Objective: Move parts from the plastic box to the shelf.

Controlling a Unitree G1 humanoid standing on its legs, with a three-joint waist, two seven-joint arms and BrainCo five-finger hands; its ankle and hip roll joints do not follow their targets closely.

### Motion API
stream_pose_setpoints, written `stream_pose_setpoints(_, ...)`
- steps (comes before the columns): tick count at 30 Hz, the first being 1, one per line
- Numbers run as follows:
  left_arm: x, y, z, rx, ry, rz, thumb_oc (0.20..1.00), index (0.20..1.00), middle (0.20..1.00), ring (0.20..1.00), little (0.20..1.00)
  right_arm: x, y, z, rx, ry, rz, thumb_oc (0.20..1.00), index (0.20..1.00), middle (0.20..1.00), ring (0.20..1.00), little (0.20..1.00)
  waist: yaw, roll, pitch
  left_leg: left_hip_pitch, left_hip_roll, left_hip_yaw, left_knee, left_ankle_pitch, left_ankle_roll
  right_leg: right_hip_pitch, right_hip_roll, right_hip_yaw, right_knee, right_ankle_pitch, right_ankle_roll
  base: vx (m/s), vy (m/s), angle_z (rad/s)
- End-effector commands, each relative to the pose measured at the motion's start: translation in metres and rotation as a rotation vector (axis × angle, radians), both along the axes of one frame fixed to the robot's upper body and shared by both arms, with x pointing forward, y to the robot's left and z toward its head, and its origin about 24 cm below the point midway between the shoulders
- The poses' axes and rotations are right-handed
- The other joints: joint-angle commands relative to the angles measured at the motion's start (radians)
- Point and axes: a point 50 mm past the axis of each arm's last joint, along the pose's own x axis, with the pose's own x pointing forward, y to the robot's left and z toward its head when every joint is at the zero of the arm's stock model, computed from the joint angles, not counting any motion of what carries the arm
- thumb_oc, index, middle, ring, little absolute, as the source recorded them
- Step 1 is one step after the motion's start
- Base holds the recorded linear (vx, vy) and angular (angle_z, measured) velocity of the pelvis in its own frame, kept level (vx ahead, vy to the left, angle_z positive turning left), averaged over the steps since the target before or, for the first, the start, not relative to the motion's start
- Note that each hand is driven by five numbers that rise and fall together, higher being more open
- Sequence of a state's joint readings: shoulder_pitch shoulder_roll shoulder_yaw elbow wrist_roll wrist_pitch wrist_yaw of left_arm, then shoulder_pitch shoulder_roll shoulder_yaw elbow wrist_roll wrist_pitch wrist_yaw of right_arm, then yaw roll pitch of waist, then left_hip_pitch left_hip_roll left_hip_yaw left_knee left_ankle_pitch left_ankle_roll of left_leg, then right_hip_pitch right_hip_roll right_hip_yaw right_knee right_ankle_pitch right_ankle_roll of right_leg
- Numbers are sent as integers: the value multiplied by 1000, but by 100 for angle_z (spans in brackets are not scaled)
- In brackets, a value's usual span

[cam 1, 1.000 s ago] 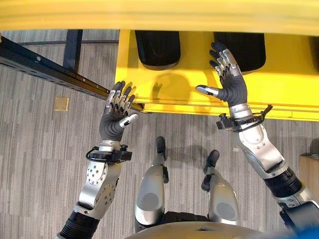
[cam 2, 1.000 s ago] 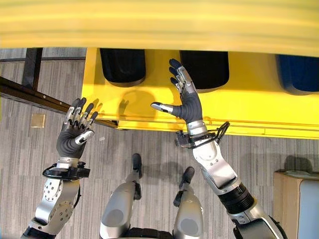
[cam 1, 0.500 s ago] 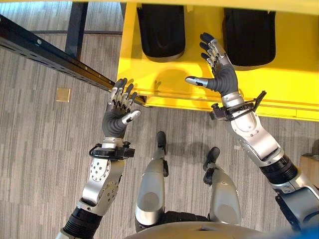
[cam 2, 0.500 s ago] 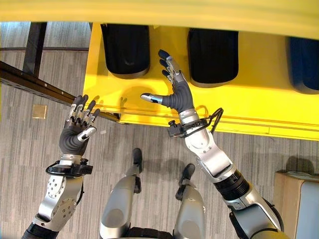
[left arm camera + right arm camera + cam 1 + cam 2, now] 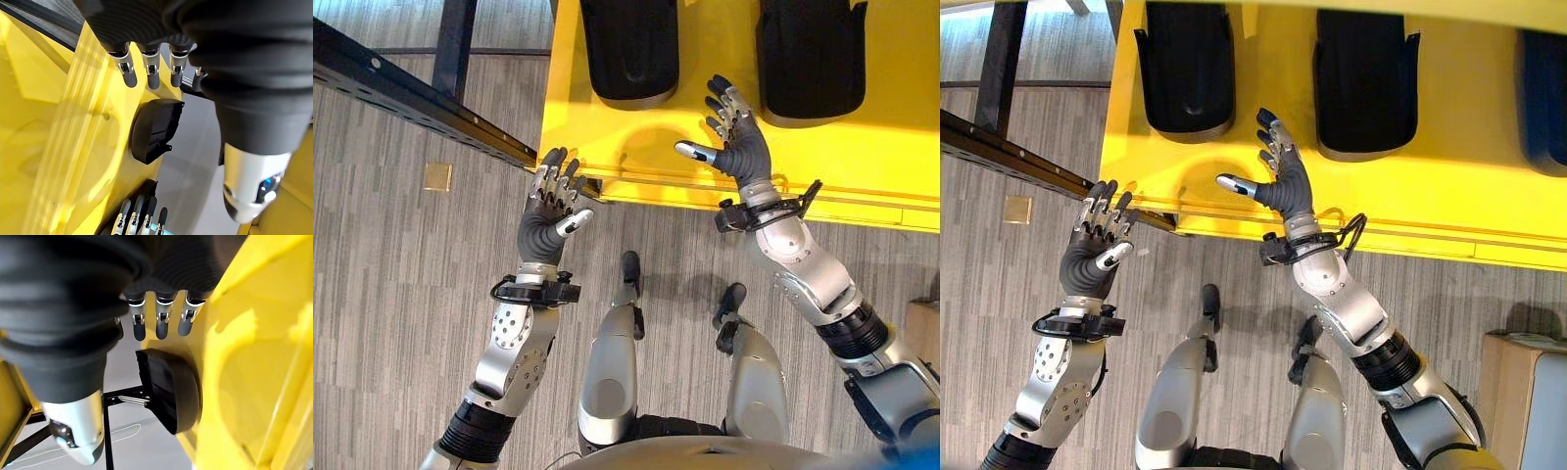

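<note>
Both hands are spread and empty. Right hand (image 5: 739,147) hovers over the yellow shelf (image 5: 862,166), a black part (image 5: 628,49) at its 11 o'clock. Left hand (image 5: 548,220) sits off the shelf's corner, that part at its 1 o'clock.

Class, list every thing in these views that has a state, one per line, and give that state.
left hand: open, fingers spread, holds nothing, over the floor by the shelf's corner
right hand: open, fingers spread, holds nothing, over the yellow shelf
yellow shelf: bare beneath the right hand
left black bin: on the shelf; contents cannot be seen
right black bin: on the shelf; contents cannot be seen
</note>
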State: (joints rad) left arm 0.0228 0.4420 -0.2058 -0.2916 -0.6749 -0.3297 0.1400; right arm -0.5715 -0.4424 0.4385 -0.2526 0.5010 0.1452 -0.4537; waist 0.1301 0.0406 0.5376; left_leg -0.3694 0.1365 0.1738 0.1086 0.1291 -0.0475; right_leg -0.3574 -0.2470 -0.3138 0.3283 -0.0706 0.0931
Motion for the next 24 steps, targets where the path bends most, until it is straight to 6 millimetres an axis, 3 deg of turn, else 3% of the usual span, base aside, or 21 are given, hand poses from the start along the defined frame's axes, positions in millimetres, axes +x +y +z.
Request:
stream_pose_setpoints(1, -17, -3, 28, -10, -144, -11, 1000, 1000, 1000, 1000, 1000, -12, 10, 34, 86, -139, 87, 1000, 1000, 1000, 1000, 1000, 11, -10, -18, 23, -11, 39, 97, -91, 3, -9, 33, 20, -5, 53, 23, 0, 0, 0)
stream_pose_setpoints(13, -13, -4, 27, -10, -121, -32, 1000, 1000, 1000, 1000, 1000, -2, 22, 23, 12, -51, 133, 1000, 1000, 1000, 1000, 1000, 22, 1, -18, 25, -16, 34, 92, -84, 4, -7, 30, 14, -2, 52, 20, 0, 0, 0)
stream_pose_setpoints(24, -10, -5, 24, 3, -107, -50, 1000, 1000, 1000, 1000, 1000, 10, 19, 35, 16, -104, 77, 1000, 1000, 1000, 1000, 1000, 31, 14, -18, 27, -21, 25, 82, -77, 3, -8, 30, 8, -2, 52, 19, 0, 0, 0)
